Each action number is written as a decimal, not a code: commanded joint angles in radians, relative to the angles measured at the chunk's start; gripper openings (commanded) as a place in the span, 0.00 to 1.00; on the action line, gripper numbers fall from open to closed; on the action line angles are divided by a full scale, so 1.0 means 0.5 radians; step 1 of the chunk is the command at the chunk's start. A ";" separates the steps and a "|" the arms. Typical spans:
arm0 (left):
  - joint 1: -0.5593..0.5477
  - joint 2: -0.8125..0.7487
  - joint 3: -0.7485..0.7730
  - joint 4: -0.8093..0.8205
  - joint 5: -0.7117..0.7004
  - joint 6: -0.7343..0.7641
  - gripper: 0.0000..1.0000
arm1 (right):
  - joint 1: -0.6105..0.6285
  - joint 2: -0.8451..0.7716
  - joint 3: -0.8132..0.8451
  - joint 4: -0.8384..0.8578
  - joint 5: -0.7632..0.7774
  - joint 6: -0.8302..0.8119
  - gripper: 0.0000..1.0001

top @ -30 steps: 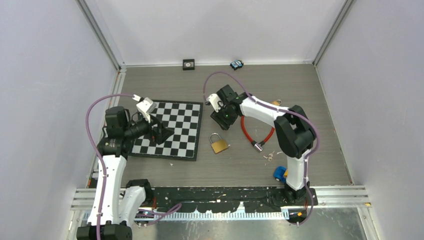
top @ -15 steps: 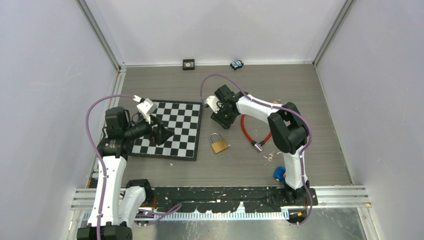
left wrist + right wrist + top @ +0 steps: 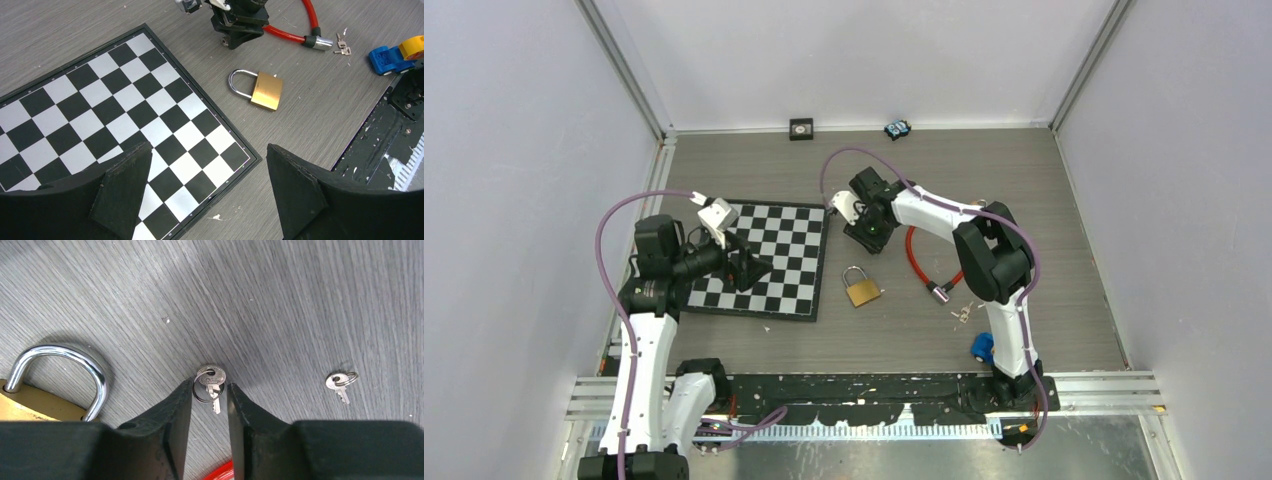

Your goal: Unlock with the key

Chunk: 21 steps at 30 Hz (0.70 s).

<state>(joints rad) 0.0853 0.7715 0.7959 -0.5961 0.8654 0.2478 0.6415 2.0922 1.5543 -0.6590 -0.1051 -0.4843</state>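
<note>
- right gripper point(image 3: 209, 386) is down at the bench point(image 3: 754, 170), one finger on each side of a key point(image 3: 210, 379) that lies flat with its ring on.
- jaws stand narrowly apart around the key head, not clenched. only a thin gap shows on each side, and it's unclear whether the ring already touches the left-hand finger.
- left gripper point(image 3: 207, 155) is released, jaws wide, holding nothing, hovering over the middle of the chessboard point(image 3: 115, 110).
- padlock point(image 3: 862, 288) lies on its side on the bench, just off the chessboard's right edge, shackle seated in the body, so it looks locked. in the right wrist view its shackle sits just left of the gripper.
- a second key point(image 3: 340, 381) lies loose on the bench, well to the right of the first.
- red cable lock point(image 3: 914, 255) curves along the bench beside the right arm, with a small key bunch point(image 3: 962, 313) at its near end.
- can't tell which key fits the padlock.
- progress: early. judging by the layout, the key pick is in hand but not finished. no key lifted, nothing in the keyway, padlock untouched.
- left to do: clamp and lift the key, steady the padlock (probably the left arm's job), line the blade up with the keyway, insert, turn, pop the shackle.
- risk: thin flat key on the bench, and the ring could foul the pinch or skew the blade.
</note>
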 commanded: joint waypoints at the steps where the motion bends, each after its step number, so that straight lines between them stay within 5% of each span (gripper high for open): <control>1: 0.004 -0.027 -0.012 0.042 0.063 0.040 0.87 | 0.004 0.028 0.082 -0.014 -0.037 -0.023 0.35; 12: 0.004 -0.028 -0.020 0.045 0.083 0.050 0.86 | 0.003 -0.044 0.103 -0.013 -0.016 0.018 0.02; 21: 0.003 -0.024 -0.029 0.051 0.098 0.055 0.86 | 0.003 -0.189 0.093 -0.023 -0.018 0.068 0.01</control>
<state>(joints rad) 0.0853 0.7715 0.7864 -0.5953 0.8833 0.2588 0.6415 2.0819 1.5841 -0.6651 -0.1097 -0.4694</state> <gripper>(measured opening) 0.866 0.026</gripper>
